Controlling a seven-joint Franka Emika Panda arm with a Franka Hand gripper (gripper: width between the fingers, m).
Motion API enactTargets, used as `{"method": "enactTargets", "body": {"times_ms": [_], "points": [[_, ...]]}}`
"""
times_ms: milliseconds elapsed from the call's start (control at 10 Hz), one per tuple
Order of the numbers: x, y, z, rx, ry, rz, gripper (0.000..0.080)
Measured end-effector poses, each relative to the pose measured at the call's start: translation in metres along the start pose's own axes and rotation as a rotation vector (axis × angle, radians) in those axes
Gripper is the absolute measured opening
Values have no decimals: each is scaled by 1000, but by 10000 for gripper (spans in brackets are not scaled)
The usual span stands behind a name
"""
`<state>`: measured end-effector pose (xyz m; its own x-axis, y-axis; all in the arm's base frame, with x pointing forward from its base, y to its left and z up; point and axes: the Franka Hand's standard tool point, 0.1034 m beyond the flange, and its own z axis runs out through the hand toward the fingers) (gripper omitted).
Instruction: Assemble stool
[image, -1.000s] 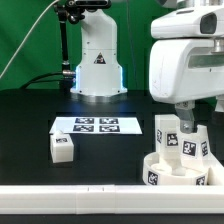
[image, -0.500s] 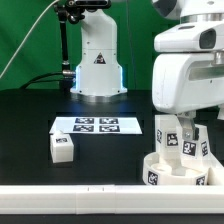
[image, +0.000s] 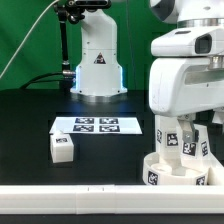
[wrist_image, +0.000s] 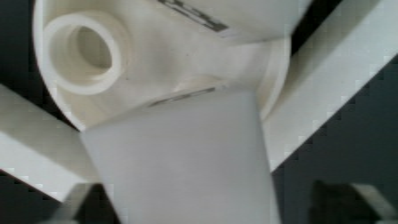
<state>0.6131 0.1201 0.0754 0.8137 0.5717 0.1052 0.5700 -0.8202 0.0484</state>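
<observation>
The white round seat lies at the exterior view's right front. Two tagged legs stand upright on it, one nearer and one to its left. A third leg lies loose on the black table to the left. My gripper hangs straight down over the seat, its dark fingers either side of the top of the nearer leg. In the wrist view that leg fills the middle, and the seat with a round hole lies beyond. My gripper looks open, with a dark gap beside the leg.
The marker board lies flat behind the loose leg. A long white rail runs along the table's front edge. The arm's white base stands at the back, with cables to its left.
The arm's white hand has come lower over the seat and its legs. The seat, the legs and the loose leg have not moved.
</observation>
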Motion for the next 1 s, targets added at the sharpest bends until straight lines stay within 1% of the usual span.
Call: {"method": "enactTargets", "body": {"times_ms": [100,200,500,800,900,1000], "points": [[1,0,0,-1,1,1,386],[0,1,0,-1,1,2,340],[0,1,0,-1,1,31,340],[0,1,0,1,1,252,340],[0,1,0,1,1,289,340],[-1,1,0,10,6,456,340]]}}
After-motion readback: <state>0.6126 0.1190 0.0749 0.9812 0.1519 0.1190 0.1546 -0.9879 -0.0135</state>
